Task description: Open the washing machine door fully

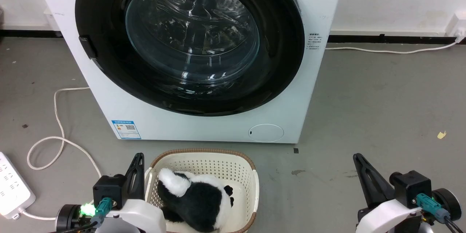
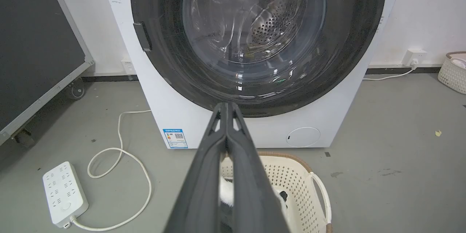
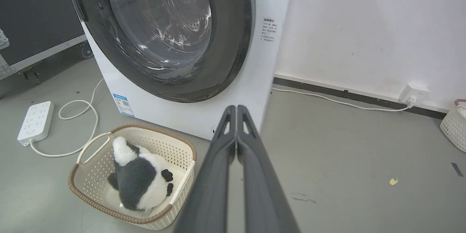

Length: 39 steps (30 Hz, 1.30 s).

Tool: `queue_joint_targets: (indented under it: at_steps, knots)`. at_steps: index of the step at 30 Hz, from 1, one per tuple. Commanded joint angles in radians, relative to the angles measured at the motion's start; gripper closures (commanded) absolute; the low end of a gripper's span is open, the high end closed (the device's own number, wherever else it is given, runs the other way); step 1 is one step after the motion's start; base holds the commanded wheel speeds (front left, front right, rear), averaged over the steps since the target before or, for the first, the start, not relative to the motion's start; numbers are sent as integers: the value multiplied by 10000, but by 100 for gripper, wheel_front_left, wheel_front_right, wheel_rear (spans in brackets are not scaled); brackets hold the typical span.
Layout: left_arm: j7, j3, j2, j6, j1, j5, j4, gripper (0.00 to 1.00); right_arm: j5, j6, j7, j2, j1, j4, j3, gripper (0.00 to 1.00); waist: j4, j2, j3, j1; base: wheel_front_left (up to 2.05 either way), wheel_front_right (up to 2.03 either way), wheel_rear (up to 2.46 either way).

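The white washing machine (image 1: 204,127) stands straight ahead against the wall. Its round glossy black door (image 1: 284,43) lies flat against the front, glass bowl window (image 1: 193,32) at its centre and a small dark handle tab (image 1: 87,46) on its left rim. My left gripper (image 1: 137,161) rests low at the lower left, fingers pressed together, holding nothing, well short of the machine. My right gripper (image 1: 358,160) sits at the lower right, also shut and empty. The door (image 2: 356,36) and left gripper (image 2: 226,106) show in the left wrist view, the door (image 3: 229,43) and right gripper (image 3: 236,108) in the right wrist view.
A cream basket (image 1: 251,174) with a black-and-white plush toy (image 1: 196,198) sits on the floor between my arms, just before the machine. A white power strip (image 1: 12,189) and looping cable (image 1: 58,131) lie at left. A black wheeled case (image 2: 36,43) stands further left. Another basket (image 2: 453,71) is far right.
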Motion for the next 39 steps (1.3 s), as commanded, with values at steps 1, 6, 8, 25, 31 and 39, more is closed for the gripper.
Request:
queue_joint_targets:
  at_steps: [1, 6, 8, 25, 31, 39]
  knots:
    - [3, -7, 12, 20, -41, 89, -41, 100, -62, -9, 14, 47, -119, 24, -11, 100, 0, 0, 0, 0, 0, 0, 0]
    - [3, -7, 12, 20, -41, 89, -41, 100, -62, -9, 14, 47, -119, 24, -11, 100, 0, 0, 0, 0, 0, 0, 0]
    - [3, -7, 12, 20, -41, 89, -41, 100, -62, -9, 14, 47, -119, 24, -11, 100, 0, 0, 0, 0, 0, 0, 0]
    - [3, -7, 12, 20, -41, 89, -41, 100, -62, -9, 14, 47, -119, 24, -11, 100, 0, 0, 0, 0, 0, 0, 0]
    - [3, -7, 12, 20, -41, 89, -41, 100, -62, -9, 14, 47, -119, 24, -11, 100, 0, 0, 0, 0, 0, 0, 0]
    - [-83, -53, -1, 34, -21, -47, 35, 0, 97, 0, -85, 2, 12, -4, -46, 0, -5, 0, 7, 0, 0, 0, 0]
